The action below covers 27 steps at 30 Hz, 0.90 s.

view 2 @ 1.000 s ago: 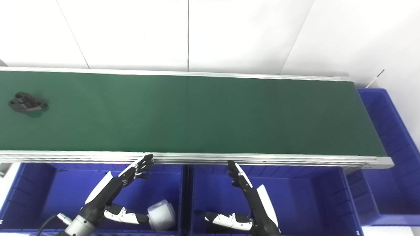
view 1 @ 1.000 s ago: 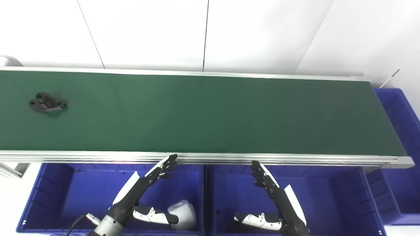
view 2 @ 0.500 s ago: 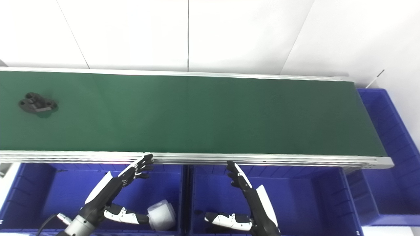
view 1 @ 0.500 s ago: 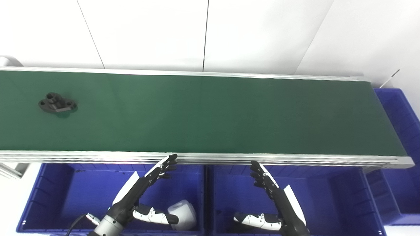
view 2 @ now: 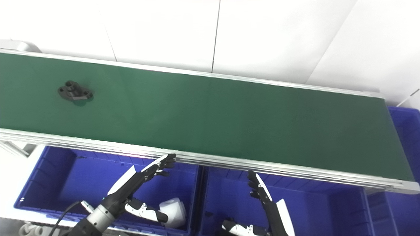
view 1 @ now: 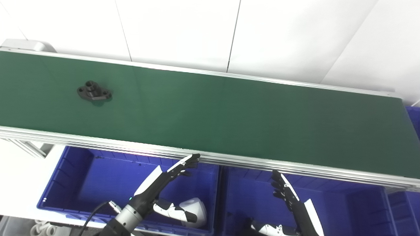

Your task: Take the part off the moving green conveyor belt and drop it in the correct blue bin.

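Observation:
A black flanged part (view 1: 94, 93) with holes lies on the green conveyor belt (view 1: 229, 111) toward its left end. My left hand (view 1: 170, 172) is open, fingers stretched out flat, hovering over the left blue bin (view 1: 75, 170) just below the belt's near rail. My right hand (view 1: 287, 193) is open too, fingers extended, above the middle blue bin (view 1: 357, 203). Both hands are far from the part and hold nothing.
A white cylindrical part (view 1: 197, 211) lies in the left bin. A third blue bin (view 2: 407, 124) stands past the belt's right end. The aluminium rail (view 1: 98, 141) runs along the belt's near edge.
The camera has swung left and tilted, so the whole picture has shifted. The black part has travelled rightward along the belt. Both hands keep the same open pose.

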Each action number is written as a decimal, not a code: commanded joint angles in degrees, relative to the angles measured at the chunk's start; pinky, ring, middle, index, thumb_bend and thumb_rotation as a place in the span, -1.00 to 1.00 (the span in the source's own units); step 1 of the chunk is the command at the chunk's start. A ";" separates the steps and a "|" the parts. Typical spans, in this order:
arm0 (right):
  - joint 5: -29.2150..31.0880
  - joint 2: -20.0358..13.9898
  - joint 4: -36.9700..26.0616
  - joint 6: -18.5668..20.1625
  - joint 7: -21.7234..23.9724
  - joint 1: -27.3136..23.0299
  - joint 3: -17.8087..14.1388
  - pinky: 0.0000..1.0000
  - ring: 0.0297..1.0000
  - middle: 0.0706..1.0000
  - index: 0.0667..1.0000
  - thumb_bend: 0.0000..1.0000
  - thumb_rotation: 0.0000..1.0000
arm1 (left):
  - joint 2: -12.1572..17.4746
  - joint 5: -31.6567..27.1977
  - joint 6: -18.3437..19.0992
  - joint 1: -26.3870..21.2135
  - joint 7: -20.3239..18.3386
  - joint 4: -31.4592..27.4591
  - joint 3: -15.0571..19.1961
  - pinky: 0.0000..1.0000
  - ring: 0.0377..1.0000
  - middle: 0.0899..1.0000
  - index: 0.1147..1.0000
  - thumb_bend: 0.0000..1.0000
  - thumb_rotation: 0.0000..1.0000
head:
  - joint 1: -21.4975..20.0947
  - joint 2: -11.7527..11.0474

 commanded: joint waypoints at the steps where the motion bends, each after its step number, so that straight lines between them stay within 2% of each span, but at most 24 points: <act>1: 1.08 -0.42 -0.16 -4.05 -0.55 0.17 -0.50 0.63 0.79 0.85 0.89 0.85 -0.23 | 0.45 0.52 -1.93 -0.05 1.74 -0.90 -0.60 0.58 0.77 0.84 0.86 0.78 -0.10 | -0.09 -0.64; 11: 1.02 -0.81 3.70 -7.39 -0.90 -0.16 -0.62 0.56 0.74 0.83 0.87 0.87 -0.19 | 1.70 2.67 -1.93 -0.37 6.03 0.86 -3.60 0.59 0.75 0.82 0.85 0.77 -0.07 | 0.10 -5.75; 15: 0.62 -0.72 4.86 -7.86 -1.04 -0.49 -0.60 0.62 0.78 0.83 0.88 0.90 -0.18 | 2.02 2.73 -1.93 -0.89 7.61 1.98 -4.75 0.60 0.76 0.82 0.83 0.80 -0.11 | 0.18 -7.05; 27: 0.42 -0.45 7.06 -9.55 -1.37 -1.30 -0.62 0.58 0.76 0.82 0.85 0.92 -0.25 | 3.34 3.85 -1.94 -2.65 11.83 4.34 -8.15 0.58 0.73 0.79 0.82 0.84 -0.07 | 0.25 -9.81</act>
